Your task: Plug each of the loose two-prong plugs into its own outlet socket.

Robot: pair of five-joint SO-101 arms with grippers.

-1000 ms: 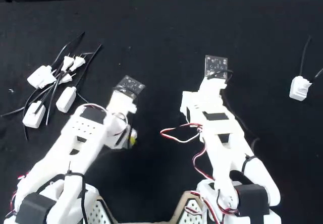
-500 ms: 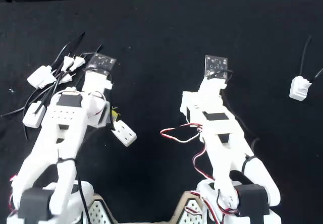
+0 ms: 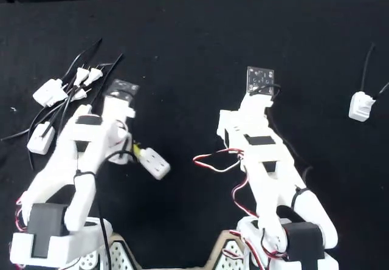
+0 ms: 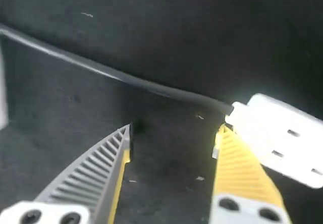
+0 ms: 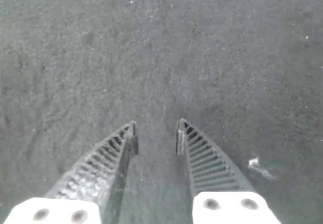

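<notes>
Black cloth table [image 3: 194,33], high view: the left arm [image 3: 79,154] stands with a white outlet socket [image 3: 155,163] lying just beside its wrist. Loose plugs [image 3: 85,75] and further sockets [image 3: 45,90] cluster at the left, and a lone socket [image 3: 361,106] lies at the right edge.

Left wrist view: the left gripper [image 4: 174,133] is spread wide and holds nothing. One finger lies against the outlet socket's corded end, and a black cord [image 4: 101,72] crosses beyond the tips.

Right wrist view: the right gripper [image 5: 156,125] is narrowly parted and grips nothing, above bare cloth.
</notes>
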